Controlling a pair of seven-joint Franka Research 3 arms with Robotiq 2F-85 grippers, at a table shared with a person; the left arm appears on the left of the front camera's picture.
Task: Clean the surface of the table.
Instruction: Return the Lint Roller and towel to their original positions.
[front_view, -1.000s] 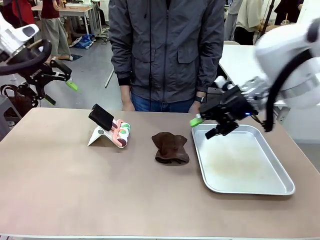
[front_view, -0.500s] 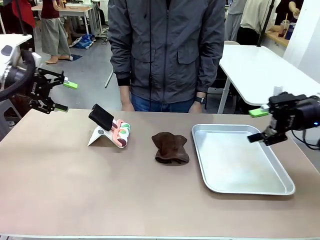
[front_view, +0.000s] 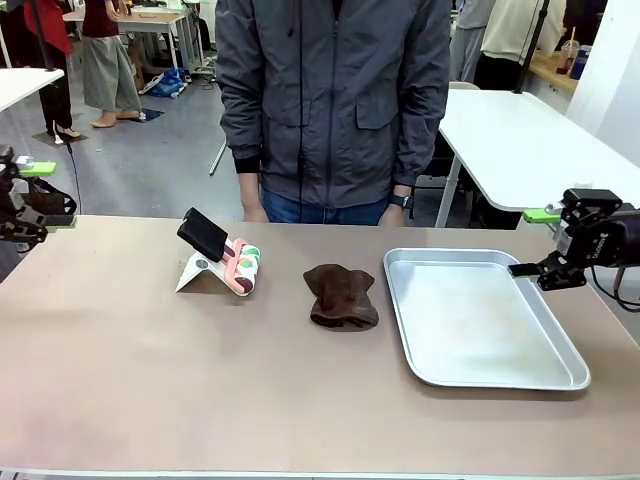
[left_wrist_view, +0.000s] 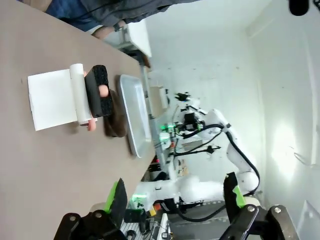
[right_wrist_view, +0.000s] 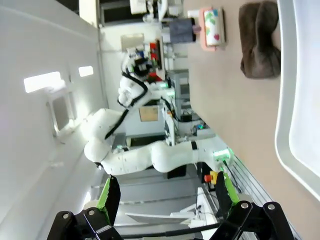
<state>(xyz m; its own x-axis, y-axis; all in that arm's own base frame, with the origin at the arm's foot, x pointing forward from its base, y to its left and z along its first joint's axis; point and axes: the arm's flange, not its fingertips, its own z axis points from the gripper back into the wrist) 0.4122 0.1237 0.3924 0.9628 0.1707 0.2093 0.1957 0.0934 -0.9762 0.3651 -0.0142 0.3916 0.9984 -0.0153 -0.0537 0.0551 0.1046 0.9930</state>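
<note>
Across the middle of the front view, the table (front_view: 200, 380) is spread from edge to edge, its brown top bare over the near half. On its far half, left of centre, a small white stand (front_view: 197, 273) is set with a black block (front_view: 204, 234) leaning on it and a patterned roll (front_view: 243, 266) just beside it. A crumpled brown cloth (front_view: 341, 295) is laid near the centre, close to the left rim of a metal tray (front_view: 575, 378), which is placed on the right part of the table. A person in a grey jacket (front_view: 335, 100) is stood at the far edge. At the far left edge of the table the left gripper (front_view: 40, 195) is held off the surface, its green-tipped fingers spread wide with nothing between them. At the right, just beyond the tray's far right corner, the right gripper (front_view: 532, 242) is held above the table edge, likewise spread wide and empty. In the left wrist view the stand, block, cloth and tray are seen lined up along the table (left_wrist_view: 30, 150), with the green pads (left_wrist_view: 116, 192) parted at the bottom edge.
</note>
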